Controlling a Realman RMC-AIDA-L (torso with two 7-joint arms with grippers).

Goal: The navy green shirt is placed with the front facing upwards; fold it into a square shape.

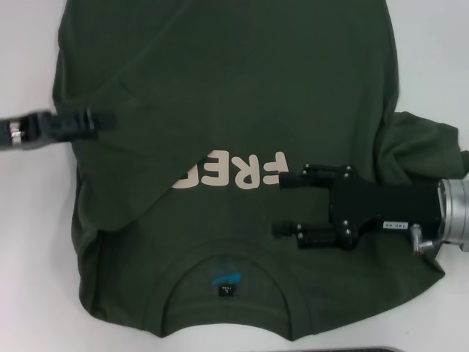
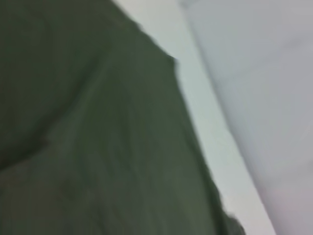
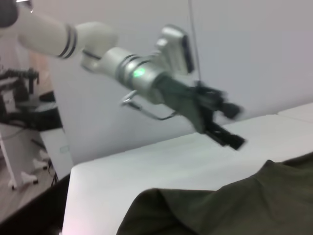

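The right gripper (image 1: 286, 205) hangs over the chest of the navy green shirt (image 1: 234, 81), its two black fingers spread wide and pinching nothing; one fingertip (image 1: 287, 180) sits just beside the first cream letter of the "FREE" lettering (image 1: 229, 172), the other nearer the collar (image 1: 229, 290). From these jaws the cloth runs out every way, but the unfolded right sleeve (image 1: 425, 147) lies behind them, out toward the right edge and beside the gripper's own wrist, bunched on the white table (image 1: 29, 242).

The left gripper (image 1: 99, 121) is at the shirt's left edge, raised above the fabric. Whether its fingers are spread or pressed together cannot be told in the head view; in the right wrist view it (image 3: 230, 125) shows raised above the table edge.

The shirt lies with collar near and hem far, so its long axis runs near to far. The left side is already turned in over the body, its diagonal fold edge (image 1: 139, 198) covering the end of the lettering. The right side looks not yet folded, and the right arm is much the nearer to that sleeve; the next grasp likely calls for it to draw back rightward.
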